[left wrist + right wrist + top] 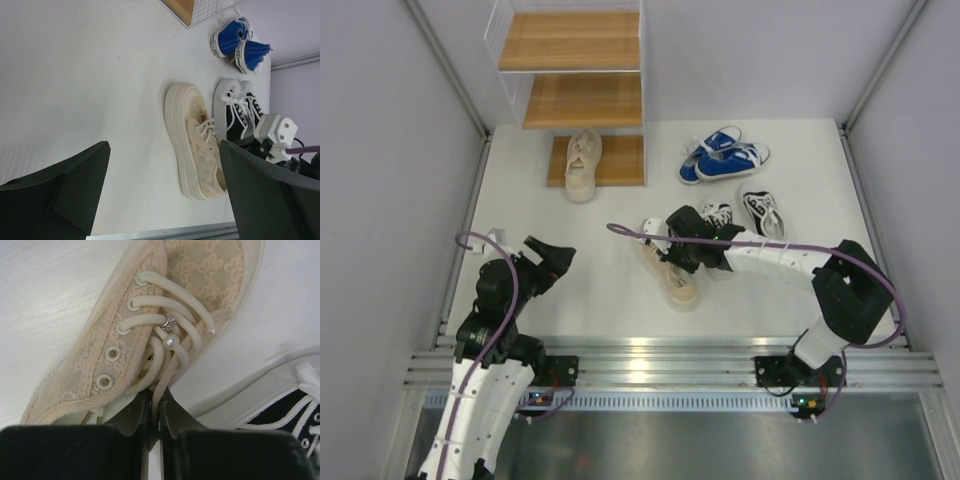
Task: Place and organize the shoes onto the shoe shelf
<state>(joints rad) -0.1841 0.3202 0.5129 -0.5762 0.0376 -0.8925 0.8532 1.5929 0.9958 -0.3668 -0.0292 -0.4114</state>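
We find the right gripper [153, 407] clamped, apparently on the edge of the fabric upper, on the beige shoe [672, 280] lying mid-table short of the shelf [570, 40], while the left gripper [164, 150] hangs with jaws wide apart

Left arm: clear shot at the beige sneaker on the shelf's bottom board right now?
Likely yes: left fingers are open, and only bare table lies between them and that beige sneaker. Whether the arm stretches that far is unconfirmed.

What is covered or cropped
From above, the right arm [770, 255] hides part of the beige sneaker [678, 285] and of one black-and-white sneaker [717, 213]; the shoe shelf [570, 40] runs off the top edge. The right wrist view crops both sneakers.
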